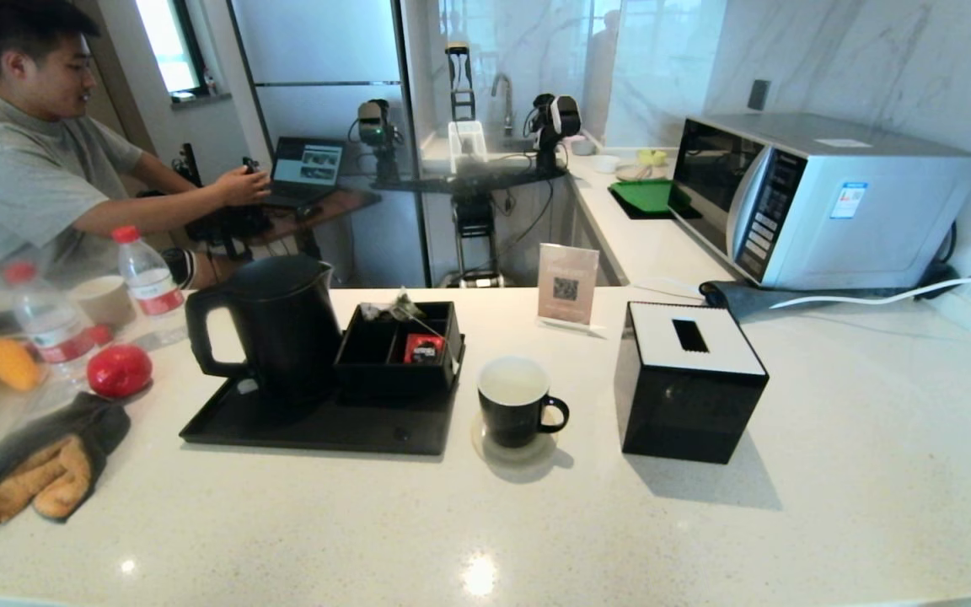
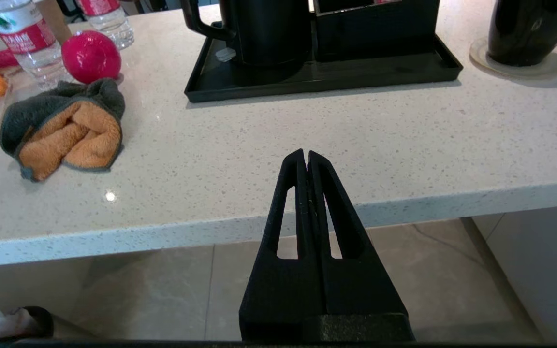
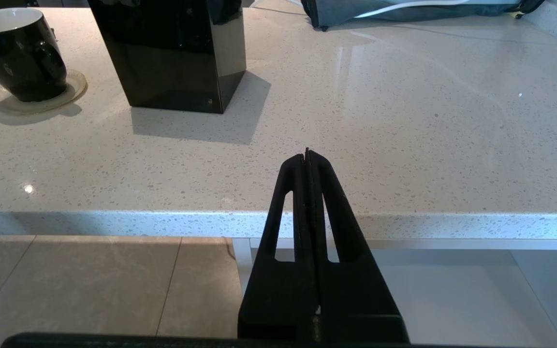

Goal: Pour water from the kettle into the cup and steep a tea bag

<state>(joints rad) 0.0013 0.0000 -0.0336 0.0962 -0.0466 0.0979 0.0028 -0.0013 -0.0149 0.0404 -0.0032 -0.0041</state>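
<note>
Two grippers wait off the near edge of the tabletop (image 1: 536, 523), neither yet engaged: the left gripper (image 2: 306, 155) has its fingers pressed together and points toward the black tray (image 2: 317, 82), and the right gripper (image 3: 306, 154), likewise closed on nothing, faces bare surface near the black tissue box (image 3: 172, 53). The kettle (image 1: 270, 329) stands upright with its lid on at the tray's left end, handle turned to the robot's left. Just beside it on the tray sits a black compartment box (image 1: 397, 350), in which a tea bag (image 1: 397, 308) appears to lie at the back, though its form is hard to make out, beside a red packet (image 1: 425, 347). The cup (image 1: 515, 400) rests on a coaster (image 1: 512, 451) between tray and tissue box, handle toward the robot's right; its white interior shows no tea bag, and whether it holds water cannot be told. The task seems at its start. The next move probably calls for the left gripper to open, advance over the tabletop and close on the kettle's handle.
</note>
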